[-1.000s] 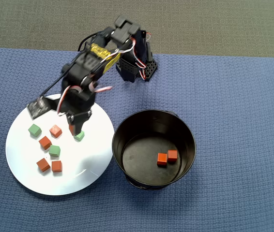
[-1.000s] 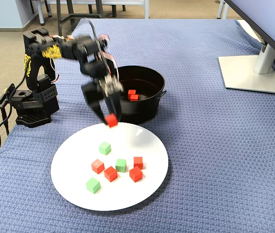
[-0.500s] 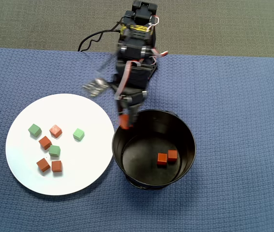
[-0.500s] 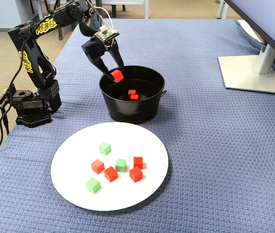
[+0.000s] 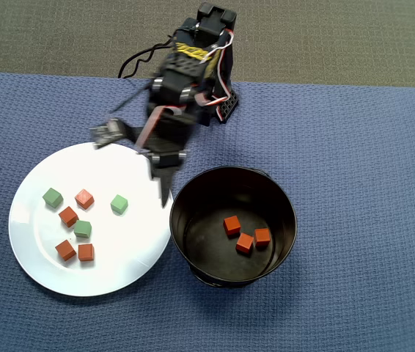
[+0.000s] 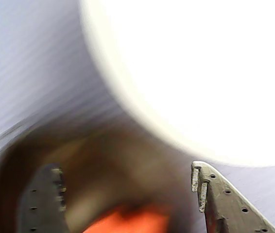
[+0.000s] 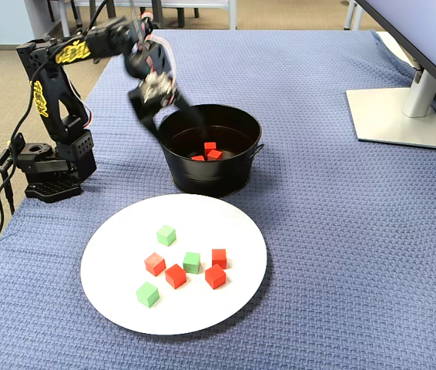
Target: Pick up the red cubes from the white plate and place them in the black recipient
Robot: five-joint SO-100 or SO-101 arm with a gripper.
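Note:
The white plate [image 5: 123,253] [image 7: 229,223] holds several red cubes, one of them at its middle [image 5: 68,216] [image 7: 176,275], and three green cubes [image 5: 119,204]. The black bowl [image 5: 289,213] [image 7: 210,179] stands beside it with three red cubes [image 5: 245,243] [image 7: 209,146] on its bottom. My gripper [image 5: 138,167] [image 7: 168,116] hangs wide open and empty over the gap between plate and bowl, by the bowl's rim. In the wrist view the gripper [image 6: 125,191] shows spread fingers, with the blurred plate [image 6: 200,73], the dark bowl [image 6: 103,155] and an orange blur [image 6: 128,223] below.
A blue woven cloth [image 5: 361,147] covers the table. The arm's base [image 7: 48,173] with cables sits at the table's left edge in the fixed view. A monitor stand [image 7: 399,116] stands at the far right.

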